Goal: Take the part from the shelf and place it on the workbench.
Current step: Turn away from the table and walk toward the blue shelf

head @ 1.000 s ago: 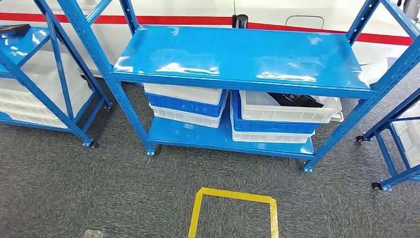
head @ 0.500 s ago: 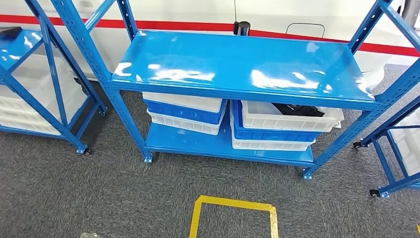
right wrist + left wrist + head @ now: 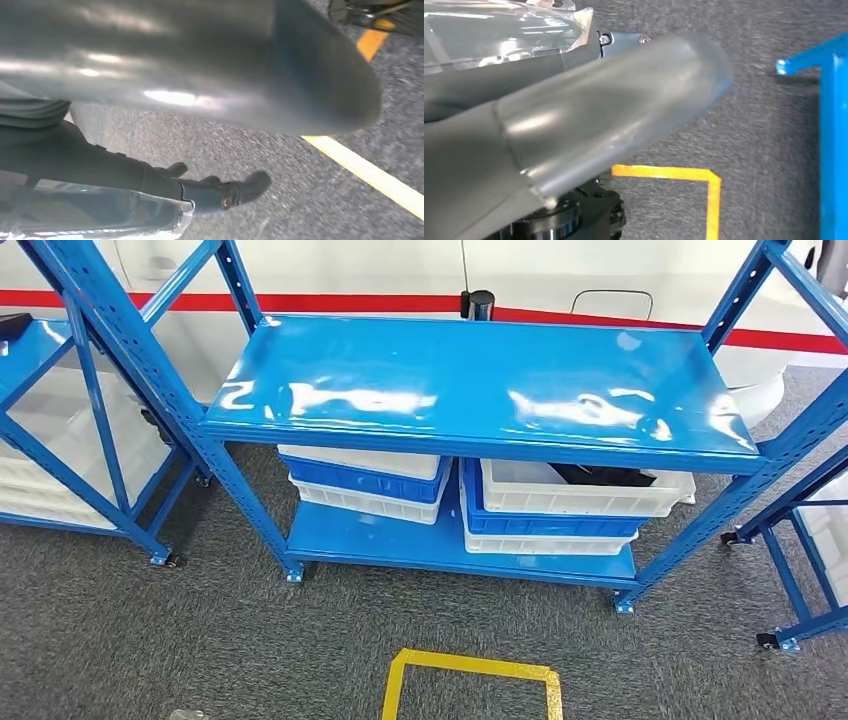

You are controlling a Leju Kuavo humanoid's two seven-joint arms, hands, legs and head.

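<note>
A: From the head view, what's in front?

B: A blue shelf (image 3: 480,380) with a bare, glossy top board. On its lower board sit stacked white and blue bins (image 3: 560,505). In the top bin on the robot's right lies a dark part (image 3: 600,476), half hidden under the top board. I judge that's the thing to fetch. Its place low under the top board suggests a reach in from the front.

A: And the floor?

B: Grey carpet, with a yellow tape square (image 3: 470,685) just short of the shelf, likely a standing mark. More blue racks stand to either side.

A: Left wrist view?

B: The left hand (image 3: 589,125) hangs beside the body over the carpet. Its thick grey thumb lies across the frame, the tape corner and a blue rack post beyond. The fingers are hidden, so I cannot tell how far it is open. Nothing seems to be held.

A: Right wrist view?

B: The right hand (image 3: 220,192) also hangs over carpet and tape. Its dark fingers are extended and apart, touching nothing, so it's open and empty.

A: So the task stands where?

B: At its start, I'd say: part in its bin, arms down.
</note>
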